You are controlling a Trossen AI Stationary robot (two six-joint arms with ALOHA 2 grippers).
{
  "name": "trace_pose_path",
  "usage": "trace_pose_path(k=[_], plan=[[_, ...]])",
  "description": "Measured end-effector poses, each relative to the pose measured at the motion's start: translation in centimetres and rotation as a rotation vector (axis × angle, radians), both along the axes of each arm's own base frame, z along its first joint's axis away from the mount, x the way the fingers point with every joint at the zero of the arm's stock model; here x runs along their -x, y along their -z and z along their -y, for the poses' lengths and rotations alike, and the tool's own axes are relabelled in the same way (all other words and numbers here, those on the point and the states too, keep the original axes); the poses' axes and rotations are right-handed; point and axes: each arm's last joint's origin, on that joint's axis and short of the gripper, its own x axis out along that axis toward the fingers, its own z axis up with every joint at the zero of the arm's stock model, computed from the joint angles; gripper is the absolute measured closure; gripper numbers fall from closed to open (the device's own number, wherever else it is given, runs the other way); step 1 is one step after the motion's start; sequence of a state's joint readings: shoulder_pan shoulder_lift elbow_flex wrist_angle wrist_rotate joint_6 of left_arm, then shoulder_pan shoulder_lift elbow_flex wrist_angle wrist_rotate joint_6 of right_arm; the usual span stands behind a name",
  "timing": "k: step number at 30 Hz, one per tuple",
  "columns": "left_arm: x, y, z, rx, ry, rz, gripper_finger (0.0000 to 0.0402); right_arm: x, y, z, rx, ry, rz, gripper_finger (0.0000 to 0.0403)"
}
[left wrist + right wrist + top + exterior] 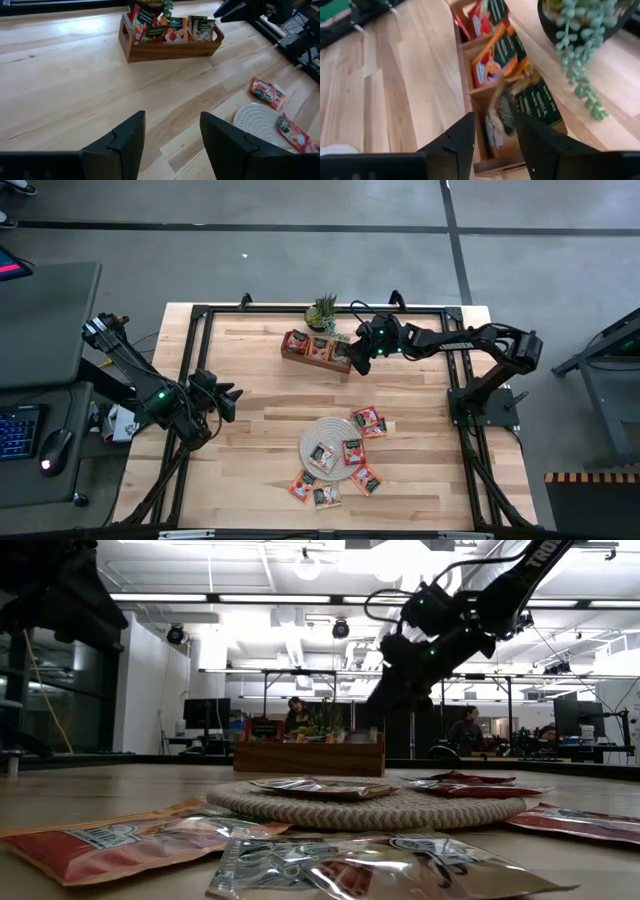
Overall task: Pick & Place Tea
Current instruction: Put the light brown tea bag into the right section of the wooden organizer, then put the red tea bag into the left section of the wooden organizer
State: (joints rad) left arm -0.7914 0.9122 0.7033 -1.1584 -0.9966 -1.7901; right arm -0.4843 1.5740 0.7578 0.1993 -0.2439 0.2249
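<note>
Both grippers gape, empty

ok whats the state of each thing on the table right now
right gripper: open, over the tray's end compartment
sachet: blurred between its fingers, in that compartment
wooden tray: sachets upright in all three compartments
loose sachets: flat, on and around the mat
left gripper: open, empty, above bare table
plant: upright behind the tray

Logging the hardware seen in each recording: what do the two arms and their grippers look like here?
Both arms are dark, nearly black, jointed links with small green lights and thin cables along them. The left gripper has two broad, flat, matte black fingers with stepped outer edges; the right gripper has the same form. White lettering shows on the right arm in the low view.
</note>
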Motion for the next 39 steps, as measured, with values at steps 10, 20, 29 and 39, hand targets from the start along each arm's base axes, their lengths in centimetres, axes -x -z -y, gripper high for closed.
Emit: trace_pose_path(k=[10, 20, 29, 39], plan=[[-0.7, -0.3, 0.7, 0.074, 0.007, 0.079, 0.0213, 1.6, -4.6, -0.8, 0.088, -0.005, 0.12, 0.0253], [-2.5, -0.6, 1.6, 0.126, 0.019, 0.164, 0.0213, 4.6, -7.5, -3.6, 0.029, -0.055, 0.067, 0.0261], [-9.4, 0.1, 0.9, 0.188, 0.119, 0.132, 0.0213, 6.1, -7.7, -6.8, -0.027, -0.151, -0.052, 0.0382], [-17.0, 2.9, -0.7, 0.374, 0.232, 0.282, 0.0213, 6.8, -6.1, -10.2, -0.041, -0.247, -0.287, 0.0401]])
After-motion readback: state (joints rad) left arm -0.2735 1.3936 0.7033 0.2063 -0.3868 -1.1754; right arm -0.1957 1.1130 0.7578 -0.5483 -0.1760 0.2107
